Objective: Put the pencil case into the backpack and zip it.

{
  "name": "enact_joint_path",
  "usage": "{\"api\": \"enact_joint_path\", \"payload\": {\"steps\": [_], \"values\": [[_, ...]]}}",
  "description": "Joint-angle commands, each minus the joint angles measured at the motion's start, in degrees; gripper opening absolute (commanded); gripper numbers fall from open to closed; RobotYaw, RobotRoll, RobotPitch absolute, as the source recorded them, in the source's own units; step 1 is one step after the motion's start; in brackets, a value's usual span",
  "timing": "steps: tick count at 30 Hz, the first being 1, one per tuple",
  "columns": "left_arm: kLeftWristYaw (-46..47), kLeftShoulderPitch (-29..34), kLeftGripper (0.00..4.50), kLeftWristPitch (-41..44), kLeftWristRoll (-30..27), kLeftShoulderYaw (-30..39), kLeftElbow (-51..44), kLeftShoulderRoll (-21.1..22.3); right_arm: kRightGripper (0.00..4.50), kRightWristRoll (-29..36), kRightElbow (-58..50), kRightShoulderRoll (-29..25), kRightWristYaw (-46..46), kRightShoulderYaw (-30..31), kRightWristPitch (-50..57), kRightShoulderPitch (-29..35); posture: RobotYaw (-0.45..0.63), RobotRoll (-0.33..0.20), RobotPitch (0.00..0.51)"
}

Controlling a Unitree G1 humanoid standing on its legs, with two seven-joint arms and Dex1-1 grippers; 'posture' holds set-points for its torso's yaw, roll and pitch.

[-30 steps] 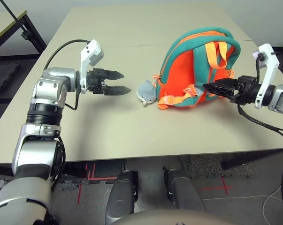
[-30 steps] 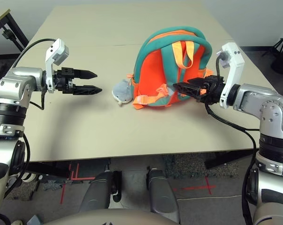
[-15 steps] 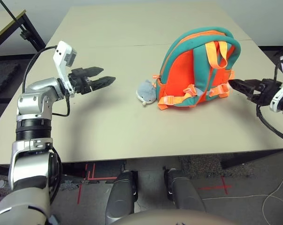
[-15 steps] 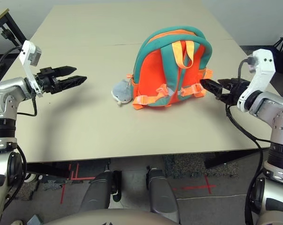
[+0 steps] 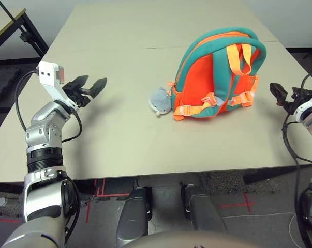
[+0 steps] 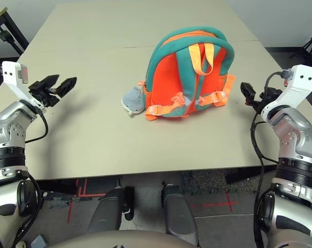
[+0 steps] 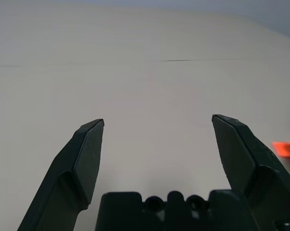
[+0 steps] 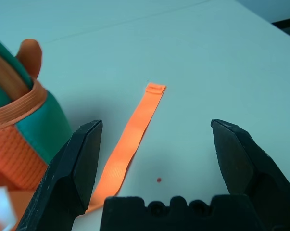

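Observation:
The orange backpack with teal trim stands upright on the table's right half, straps facing me, and a grey-white plush toy lies at its left foot. No pencil case shows in any view. My left gripper hovers open near the table's left edge, far from the backpack, with only bare table between its fingers. At the table's right edge my right gripper is open too, a short way right of the backpack. A loose orange strap lies on the table in front of it.
The beige table stretches far behind the backpack. A dark stand is off the table's far left corner. The floor below the front edge carries red tape marks.
Both arms have drawn back outward: the left gripper moved left toward the table's left edge, the right gripper pulled away from the backpack to the right edge. The backpack has not moved.

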Motion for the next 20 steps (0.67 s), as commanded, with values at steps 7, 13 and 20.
{"api": "enact_joint_path", "payload": {"steps": [7, 13, 20], "values": [[4.0, 1.5, 4.5, -6.7, 0.2, 1.5, 6.4, 0.8, 4.46, -1.4, 3.7, 1.9, -0.2, -0.8, -8.6, 1.1, -0.06, 0.0, 0.208], [4.7, 0.6, 4.5, -9.4, 0.1, 1.6, 10.3, 1.6, 4.46, -1.1, 4.4, 1.9, -1.3, -1.8, -11.3, 2.7, -0.07, 0.0, 0.194], [4.5, -1.9, 4.5, -12.5, 0.4, 0.9, 15.4, 2.1, 4.46, -1.0, 5.5, 1.5, -1.8, -1.9, -13.0, 3.1, -0.08, 0.0, 0.176]]}}
